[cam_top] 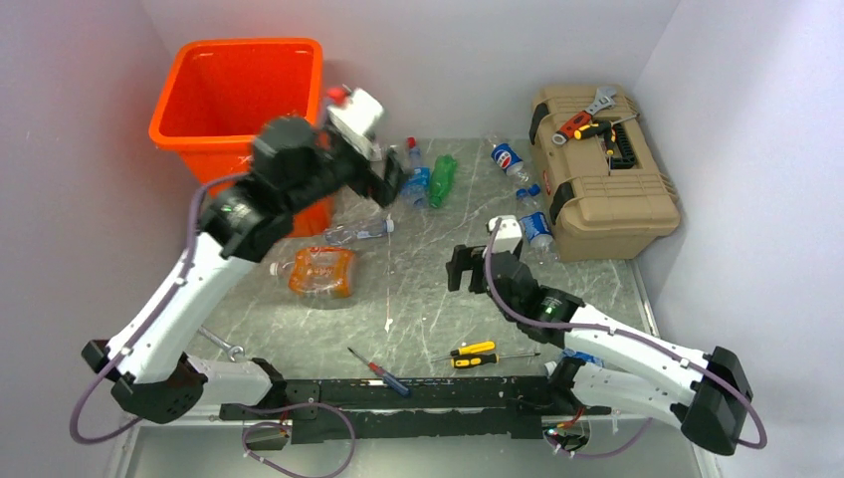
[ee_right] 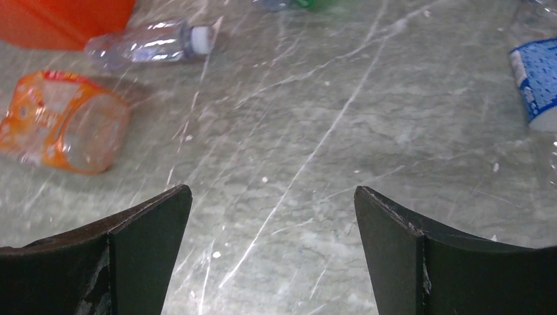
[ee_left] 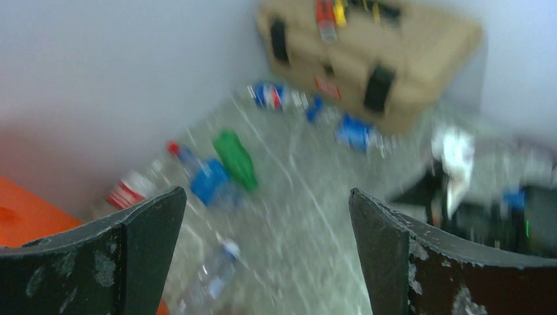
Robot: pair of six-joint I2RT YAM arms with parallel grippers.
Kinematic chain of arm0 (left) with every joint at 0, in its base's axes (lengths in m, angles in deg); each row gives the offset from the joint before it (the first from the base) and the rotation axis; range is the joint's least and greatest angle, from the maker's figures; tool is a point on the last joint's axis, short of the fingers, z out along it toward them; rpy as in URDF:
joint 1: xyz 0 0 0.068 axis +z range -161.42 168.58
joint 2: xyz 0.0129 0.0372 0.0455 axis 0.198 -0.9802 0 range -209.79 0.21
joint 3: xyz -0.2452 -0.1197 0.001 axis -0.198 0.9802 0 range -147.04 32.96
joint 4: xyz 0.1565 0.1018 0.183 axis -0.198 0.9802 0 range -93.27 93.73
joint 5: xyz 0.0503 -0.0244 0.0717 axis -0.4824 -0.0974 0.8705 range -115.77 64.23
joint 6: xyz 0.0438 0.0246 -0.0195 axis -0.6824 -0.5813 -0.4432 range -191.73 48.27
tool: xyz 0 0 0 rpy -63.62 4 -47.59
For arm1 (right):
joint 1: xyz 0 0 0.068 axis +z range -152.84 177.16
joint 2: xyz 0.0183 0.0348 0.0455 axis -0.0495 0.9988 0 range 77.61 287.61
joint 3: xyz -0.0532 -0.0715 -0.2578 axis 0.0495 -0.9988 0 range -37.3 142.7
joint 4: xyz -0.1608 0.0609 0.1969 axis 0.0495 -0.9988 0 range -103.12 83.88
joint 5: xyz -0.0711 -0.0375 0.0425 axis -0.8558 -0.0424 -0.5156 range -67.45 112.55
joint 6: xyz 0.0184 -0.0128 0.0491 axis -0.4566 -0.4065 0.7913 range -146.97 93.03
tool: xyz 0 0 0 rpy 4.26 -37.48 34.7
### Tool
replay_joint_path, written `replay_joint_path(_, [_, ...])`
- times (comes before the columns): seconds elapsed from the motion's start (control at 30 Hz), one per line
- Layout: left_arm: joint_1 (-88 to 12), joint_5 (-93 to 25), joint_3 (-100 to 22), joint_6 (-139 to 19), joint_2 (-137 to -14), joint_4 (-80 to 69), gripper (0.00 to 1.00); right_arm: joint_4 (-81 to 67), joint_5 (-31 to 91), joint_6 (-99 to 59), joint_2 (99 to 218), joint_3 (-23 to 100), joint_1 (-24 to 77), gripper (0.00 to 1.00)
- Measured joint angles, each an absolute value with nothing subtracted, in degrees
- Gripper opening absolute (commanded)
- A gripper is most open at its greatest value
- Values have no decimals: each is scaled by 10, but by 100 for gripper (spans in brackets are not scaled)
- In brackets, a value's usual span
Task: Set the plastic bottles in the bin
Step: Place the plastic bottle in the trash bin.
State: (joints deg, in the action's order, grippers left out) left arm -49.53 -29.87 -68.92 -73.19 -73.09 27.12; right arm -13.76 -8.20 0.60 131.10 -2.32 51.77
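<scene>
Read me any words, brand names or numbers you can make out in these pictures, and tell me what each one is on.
Nothing can be read well enough to quote in any view.
White lettering on the orange bin: too small to read.
Red print on the orange-labelled bottle: blurred, unreadable.
Logo on the blue-labelled bottle: too small to read.
Red sticker on the tan toolbox: blurred.

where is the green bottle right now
In the top view the green bottle lies at the far middle of the table, right of the orange bin and beside a blue-labelled bottle.
</scene>
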Motion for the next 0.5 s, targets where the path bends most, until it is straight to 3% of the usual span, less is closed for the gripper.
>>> replay_joint_path(0.13, [-561, -276, -544, -759, -722, 302, 99, -146, -72, 30, 1327, -13, 456, 97])
replay_joint_path(0.3, [-564, -279, -369, -757, -667, 316, 100, -176, -114, 48, 1409, 40, 409, 97])
replay_joint_path(0.5, [-565, -303, -272, -743, -560, 265, 99, -213, -203, 41, 1493, 61, 350, 98])
